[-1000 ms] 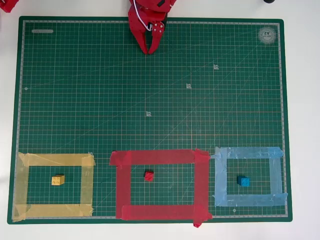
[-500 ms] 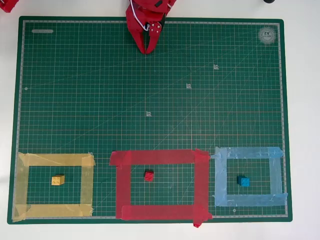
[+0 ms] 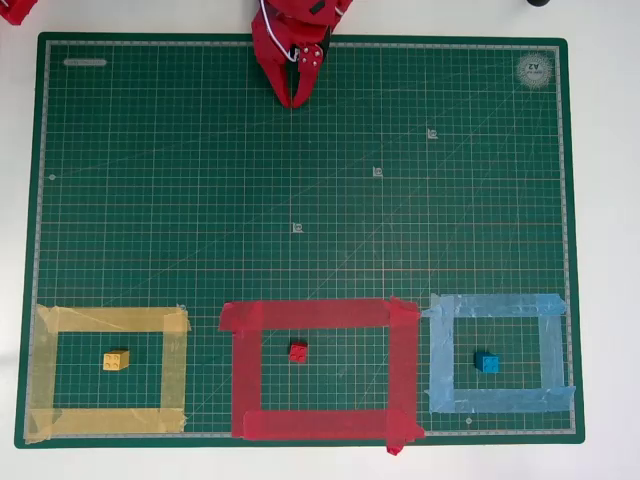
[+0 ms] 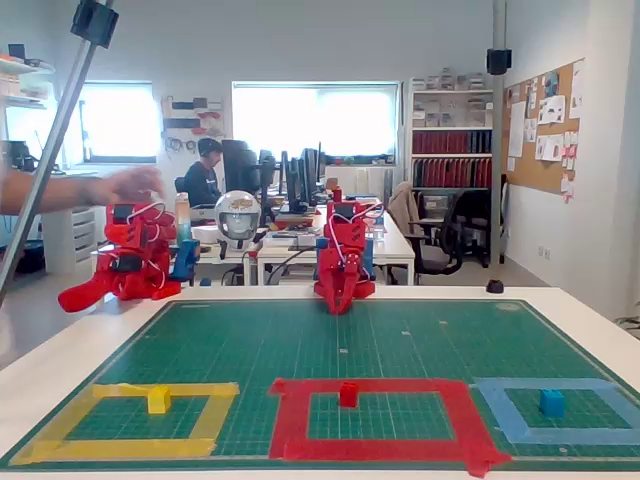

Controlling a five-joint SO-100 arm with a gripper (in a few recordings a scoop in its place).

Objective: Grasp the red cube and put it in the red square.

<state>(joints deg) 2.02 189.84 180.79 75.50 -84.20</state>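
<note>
The red cube (image 3: 298, 351) (image 4: 348, 393) rests on the green mat inside the red square (image 3: 318, 314) (image 4: 375, 386), a little left of its middle. My red gripper (image 3: 295, 101) (image 4: 339, 308) hangs at the mat's far edge, well away from the cube. Its fingers point down toward the mat and are closed together with nothing between them.
A yellow block (image 3: 116, 360) lies inside a yellow tape outline (image 3: 110, 319) at the left. A blue block (image 3: 487, 363) lies inside a light blue tape outline (image 3: 495, 305) at the right. The green cutting mat (image 3: 300, 180) covers most of the white table.
The gripper has stayed at the mat's far edge. The blocks have not moved.
</note>
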